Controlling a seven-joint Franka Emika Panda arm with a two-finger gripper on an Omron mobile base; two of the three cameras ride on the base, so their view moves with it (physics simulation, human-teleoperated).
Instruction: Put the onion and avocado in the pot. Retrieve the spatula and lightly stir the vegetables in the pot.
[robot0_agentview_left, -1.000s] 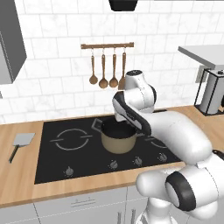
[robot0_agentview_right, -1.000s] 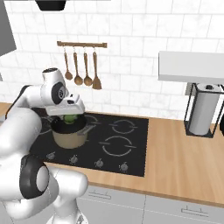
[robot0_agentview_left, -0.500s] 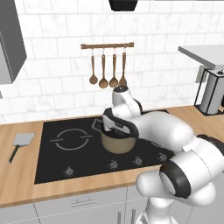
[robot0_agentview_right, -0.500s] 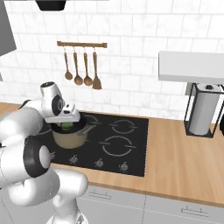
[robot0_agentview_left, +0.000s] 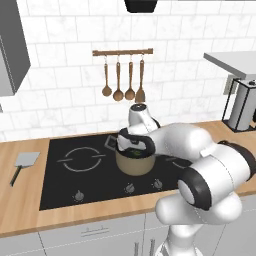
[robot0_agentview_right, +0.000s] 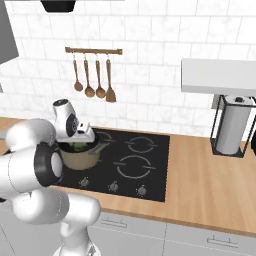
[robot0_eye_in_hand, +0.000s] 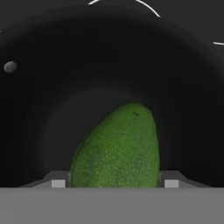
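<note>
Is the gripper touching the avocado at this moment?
Touching. In the hand view, the avocado fills the gap between both fingertips, its sides flush against them, inside the pot.

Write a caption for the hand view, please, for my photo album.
Looking down into the dark pot, a green avocado sits between the gripper tips.

Black hob (robot0_agentview_left: 80, 165) in wooden counter (robot0_agentview_right: 200, 175), wooden spoons on rail (robot0_agentview_left: 122, 52), paper towel roll (robot0_agentview_right: 234, 131)
</note>
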